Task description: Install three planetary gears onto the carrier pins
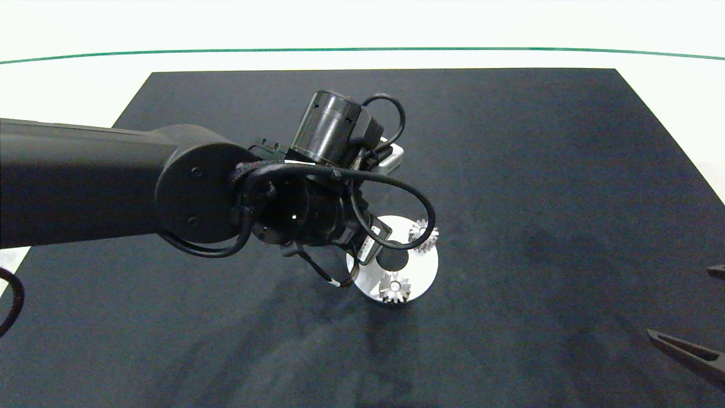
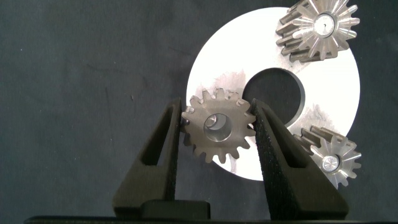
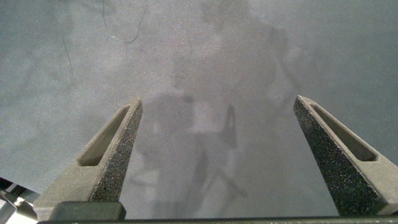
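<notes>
My left gripper (image 2: 216,107) is shut on one planetary gear (image 2: 217,129), held flat by its teeth over the rim of the white carrier disc (image 2: 329,87). A pale shape shows through its bore; I cannot tell whether it is seated on a pin. Two more gears (image 2: 318,28) (image 2: 333,158) sit on carrier pins, whose tips (image 2: 323,25) show at their centres. In the head view the disc (image 1: 422,266) carries those gears (image 1: 423,233) (image 1: 395,287), and the left wrist hides the held gear. My right gripper (image 3: 219,102) stands open over bare mat.
A black mat (image 1: 538,170) covers the white table (image 1: 85,73). The left arm (image 1: 85,181) reaches in over the mat to the disc. My right gripper (image 1: 679,303) is parked at the mat's front right.
</notes>
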Available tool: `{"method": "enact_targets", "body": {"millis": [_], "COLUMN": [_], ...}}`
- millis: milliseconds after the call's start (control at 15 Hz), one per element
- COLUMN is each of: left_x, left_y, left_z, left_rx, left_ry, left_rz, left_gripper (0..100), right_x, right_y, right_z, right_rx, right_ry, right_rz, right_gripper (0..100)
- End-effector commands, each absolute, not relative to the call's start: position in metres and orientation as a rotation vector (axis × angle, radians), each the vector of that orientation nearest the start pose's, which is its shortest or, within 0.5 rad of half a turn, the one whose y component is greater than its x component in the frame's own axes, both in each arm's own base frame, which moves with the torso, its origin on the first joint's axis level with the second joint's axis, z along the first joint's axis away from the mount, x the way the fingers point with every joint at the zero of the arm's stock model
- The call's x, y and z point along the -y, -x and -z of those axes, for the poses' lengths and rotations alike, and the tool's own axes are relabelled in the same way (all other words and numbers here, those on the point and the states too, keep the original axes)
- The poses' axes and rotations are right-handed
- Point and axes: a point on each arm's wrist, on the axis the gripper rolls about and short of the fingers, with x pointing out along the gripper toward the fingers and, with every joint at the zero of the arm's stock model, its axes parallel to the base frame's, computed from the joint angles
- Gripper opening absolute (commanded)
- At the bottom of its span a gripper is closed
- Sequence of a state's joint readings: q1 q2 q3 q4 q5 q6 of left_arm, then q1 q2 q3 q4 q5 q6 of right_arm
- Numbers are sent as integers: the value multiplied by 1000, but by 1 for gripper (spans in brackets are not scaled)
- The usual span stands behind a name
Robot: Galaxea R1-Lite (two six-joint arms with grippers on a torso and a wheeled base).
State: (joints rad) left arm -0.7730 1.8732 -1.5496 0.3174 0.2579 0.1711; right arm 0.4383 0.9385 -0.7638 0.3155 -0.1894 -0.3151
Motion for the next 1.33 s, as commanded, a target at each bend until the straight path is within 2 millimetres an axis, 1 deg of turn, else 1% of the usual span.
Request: {"method": "enact_targets", "body": {"millis": [67,800,1267,1333], "left_x": [248,246,246,246], "left_y": [-263,-264,-265,-264], "left_z": [-241,-242,-239,-239], "left_rx": [-522,-521,-530,-529], "left_ry": [-489,-492,-495,-496], "left_rz": [544,540,540,540], "left_gripper": [0,0,0,100], "right_x": [-38,-38,-38,-38], "right_y": [-91,-91,-91,-91], "right_z": [-238,-237,-237,-237], "right_rx": [-430,-431,-431,-431], "right_ry": [463,464,464,464], "right_rz": [-317,-318,-318,-318], "right_gripper": [100,100,100,100]}}
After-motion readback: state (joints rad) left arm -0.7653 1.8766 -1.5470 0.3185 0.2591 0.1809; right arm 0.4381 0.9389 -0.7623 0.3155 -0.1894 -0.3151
